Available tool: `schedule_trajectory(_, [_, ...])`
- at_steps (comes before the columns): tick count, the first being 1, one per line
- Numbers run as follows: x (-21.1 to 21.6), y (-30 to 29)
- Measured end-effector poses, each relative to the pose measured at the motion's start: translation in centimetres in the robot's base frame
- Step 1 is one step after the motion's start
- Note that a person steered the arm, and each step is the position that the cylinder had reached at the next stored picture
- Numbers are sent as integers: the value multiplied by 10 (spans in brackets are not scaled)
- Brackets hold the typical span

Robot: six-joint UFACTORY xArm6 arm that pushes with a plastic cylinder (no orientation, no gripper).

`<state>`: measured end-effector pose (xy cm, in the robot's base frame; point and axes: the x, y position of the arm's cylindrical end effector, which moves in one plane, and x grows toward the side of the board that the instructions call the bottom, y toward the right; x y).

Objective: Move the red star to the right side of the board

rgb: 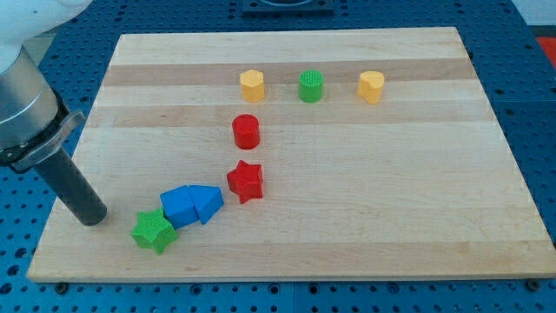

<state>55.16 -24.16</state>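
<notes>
The red star (246, 181) lies on the wooden board (391, 174), left of the middle and toward the view's bottom. My tip (90, 217) rests on the board near its left edge, well to the left of the red star. A green star (153, 231) lies just to the right of my tip, slightly lower. Two blue blocks, a cube (180, 207) and a wedge-like one (207, 203), sit between the green star and the red star, touching each other. A red cylinder (246, 131) stands just above the red star.
A yellow hexagonal block (252, 85), a green cylinder (311, 86) and a yellow heart-like block (371, 87) stand in a row near the view's top. The board rests on a blue perforated table (539, 104).
</notes>
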Motion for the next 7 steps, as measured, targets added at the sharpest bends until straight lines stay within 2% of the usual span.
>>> schedule_trajectory(1, [-24,17])
schedule_trajectory(2, [-71,31])
schedule_trajectory(4, [-39,72])
schedule_trajectory(7, [-32,166])
